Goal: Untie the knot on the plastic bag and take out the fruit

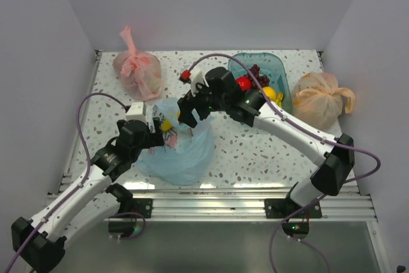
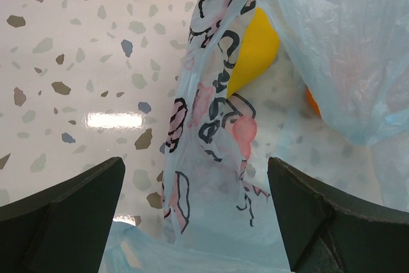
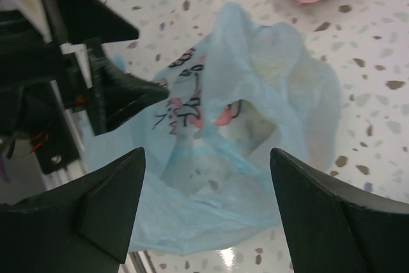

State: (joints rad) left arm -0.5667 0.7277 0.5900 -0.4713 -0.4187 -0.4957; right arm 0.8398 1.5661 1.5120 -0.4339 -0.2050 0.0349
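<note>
Plastic bag: light blue and crinkled, it lies on the bench at about 7 o'clock from the bench's middle, between the two tools.
Bag mouth: in the right wrist view it gapes upward, with the pink and dark printing on the fold at 9 o'clock.
Left tool: fingers spread wide. A printed strip of the bag hangs in the gap between them, touching neither finger in the left wrist view. From above, the tool sits at the bag's 10 o'clock edge.
Right tool: fingers spread wide and holding nothing. It hangs over the bag's open mouth, at the bag's 12 o'clock side in the top view.
Yellow fruit: inside the bag, showing through the opening just beyond the printed strip.
Orange sliver: peeks from under the plastic at 3 o'clock in the left wrist view; I cannot tell what it is.
Teal bin: at 1 o'clock on the bench, holding a red apple, dark grapes and a yellow piece.
Pink bag: tied, at 11 o'clock, close beside the blue one.
Orange bag: tied, at 2 o'clock, just beside the bin.
</note>
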